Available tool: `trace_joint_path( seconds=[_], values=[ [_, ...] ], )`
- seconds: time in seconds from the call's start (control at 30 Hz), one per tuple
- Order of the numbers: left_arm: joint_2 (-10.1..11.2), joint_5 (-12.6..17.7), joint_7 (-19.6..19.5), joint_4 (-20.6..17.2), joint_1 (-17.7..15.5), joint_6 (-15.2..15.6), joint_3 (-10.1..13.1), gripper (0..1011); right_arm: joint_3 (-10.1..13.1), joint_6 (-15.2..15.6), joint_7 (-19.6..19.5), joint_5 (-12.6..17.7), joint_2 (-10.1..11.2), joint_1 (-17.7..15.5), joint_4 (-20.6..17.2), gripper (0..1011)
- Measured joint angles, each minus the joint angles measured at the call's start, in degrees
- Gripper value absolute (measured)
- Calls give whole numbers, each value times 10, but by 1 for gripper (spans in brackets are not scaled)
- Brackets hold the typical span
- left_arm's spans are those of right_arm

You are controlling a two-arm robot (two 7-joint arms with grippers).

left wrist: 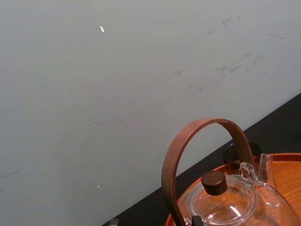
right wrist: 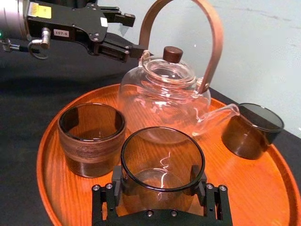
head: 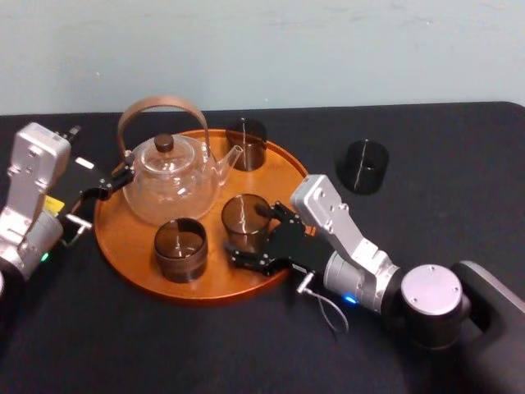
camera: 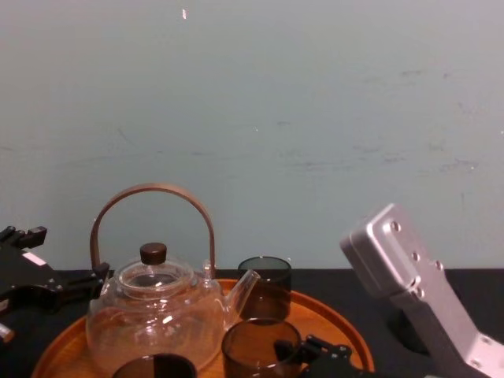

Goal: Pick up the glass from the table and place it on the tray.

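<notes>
Glass (head: 244,215) is inside the tray (head: 131,267) rim now, near the front edge, just beside the teapot (head: 172,185) and the front cup (head: 180,249). Your right claw (head: 258,238) has a finger on either side of the glass wall and looks clamped on it. I can't tell whether the base is resting on the wood or hanging just above it. So by my reckoning the lift and carry are done, and what's left for you is to settle it, let go and back out without nudging the front cup. A back cup (head: 247,144) sits by the spout, and one more dark cup (head: 363,166) is out on the table (head: 426,123), well apart. Your left claw (head: 111,182) is parked at the tray's left edge beside the teapot, fingers apart.
</notes>
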Motion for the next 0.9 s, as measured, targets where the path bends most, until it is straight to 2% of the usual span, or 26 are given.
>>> trace_joint_path(
  seconds=[0.67,0.83,0.9],
  values=[
    [0,0,0,0,0,0,0,1009,-4,-3,-1,-3,-5,2,7,920],
    [0,0,0,0,0,0,0,1010,-4,-3,-1,-3,-5,2,7,1002],
    [0,0,0,0,0,0,0,1010,-4,-3,-1,-3,-5,2,7,1002]
  ],
)
